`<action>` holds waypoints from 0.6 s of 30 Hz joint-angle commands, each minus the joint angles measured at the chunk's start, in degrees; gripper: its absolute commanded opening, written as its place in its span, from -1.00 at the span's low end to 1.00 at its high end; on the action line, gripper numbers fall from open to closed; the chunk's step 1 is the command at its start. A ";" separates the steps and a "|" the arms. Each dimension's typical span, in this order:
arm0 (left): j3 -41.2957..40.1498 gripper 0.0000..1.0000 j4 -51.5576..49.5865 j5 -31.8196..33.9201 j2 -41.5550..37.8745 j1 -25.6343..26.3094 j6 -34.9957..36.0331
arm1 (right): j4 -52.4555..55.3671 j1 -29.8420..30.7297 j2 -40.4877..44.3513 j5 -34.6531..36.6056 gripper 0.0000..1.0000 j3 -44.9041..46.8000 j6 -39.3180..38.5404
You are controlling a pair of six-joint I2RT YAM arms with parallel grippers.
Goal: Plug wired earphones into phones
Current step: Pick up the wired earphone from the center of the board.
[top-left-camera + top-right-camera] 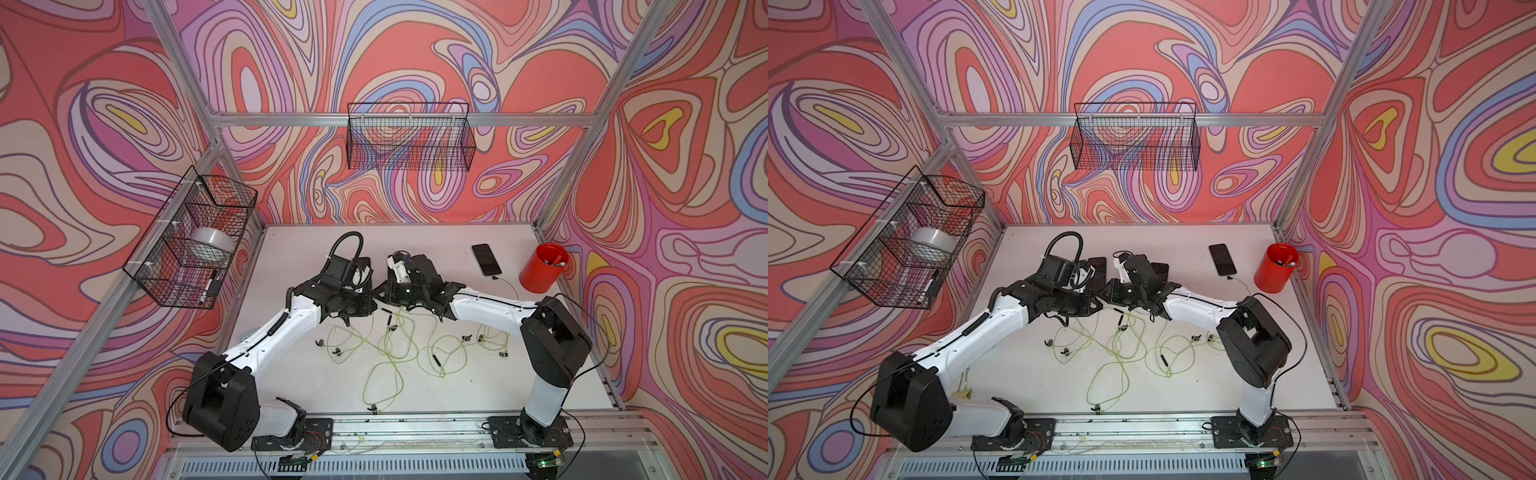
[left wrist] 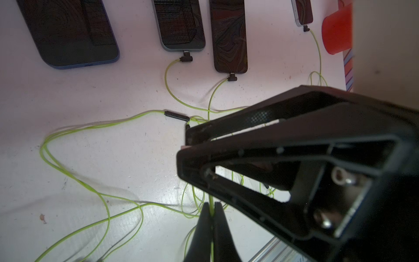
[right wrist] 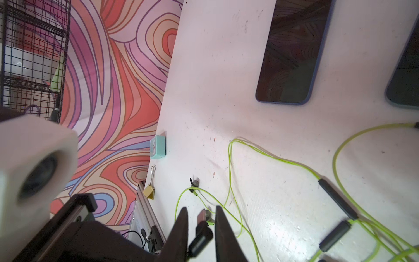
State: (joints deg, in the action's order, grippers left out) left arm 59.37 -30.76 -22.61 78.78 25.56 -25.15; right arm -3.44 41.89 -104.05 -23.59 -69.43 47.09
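On the white counter (image 2: 68,172), four phones lie in a row leading away from the red cup (image 2: 335,34). The phone beside the cup (image 2: 303,11), the next phone (image 2: 229,36) and the third phone (image 2: 179,25) each have earphones plugged in. The blue-edged phone (image 2: 68,34), farthest from the cup, has none. The left fingers (image 2: 201,231) are pinched tight on a yellow-green earphone cable (image 2: 211,204). The right fingers (image 3: 181,229) stand narrowly apart around a dark plug (image 3: 200,236) (whether they actually grip it, I cannot tell).
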 commanded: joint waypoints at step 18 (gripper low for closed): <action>-17.31 0.03 39.53 -22.91 -11.46 -11.94 -28.61 | 5.18 -8.17 2.18 -21.56 -1.00 -0.45 -9.46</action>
State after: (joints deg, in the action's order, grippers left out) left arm 43.44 -3.92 -39.31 66.67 13.56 -45.74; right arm 1.41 34.89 -103.92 -37.32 -69.43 39.46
